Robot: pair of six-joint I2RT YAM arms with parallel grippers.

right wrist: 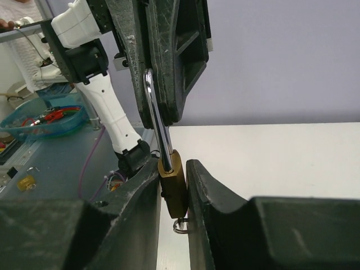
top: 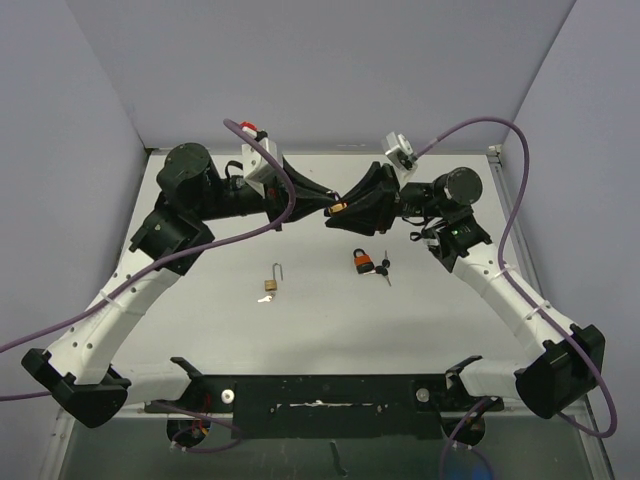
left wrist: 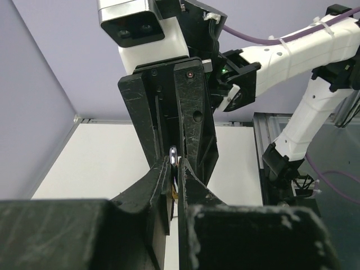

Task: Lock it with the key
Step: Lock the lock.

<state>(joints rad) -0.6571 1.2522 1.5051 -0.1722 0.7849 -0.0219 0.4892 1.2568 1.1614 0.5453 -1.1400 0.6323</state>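
The right pincer [right wrist: 171, 166] clamps the brass padlock [right wrist: 173, 191] between its fingers, while the left pincer [left wrist: 175, 163], tip to tip with it, pinches the shackle [right wrist: 159, 118] just above; both hang over the white table [top: 320, 320], lilac walls [top: 330, 60] behind (an open padlock [top: 271, 283] lies on it below them)

On the white table [top: 230, 330] a brass padlock [top: 271, 281] lies with its shackle open, pointing to 12 o'clock. At its 3 o'clock, apart, there's an orange padlock [top: 361, 262], dark keys [top: 384, 269] right at its 3 o'clock. Off the table, a blue tray [right wrist: 39, 129] holds red bits.
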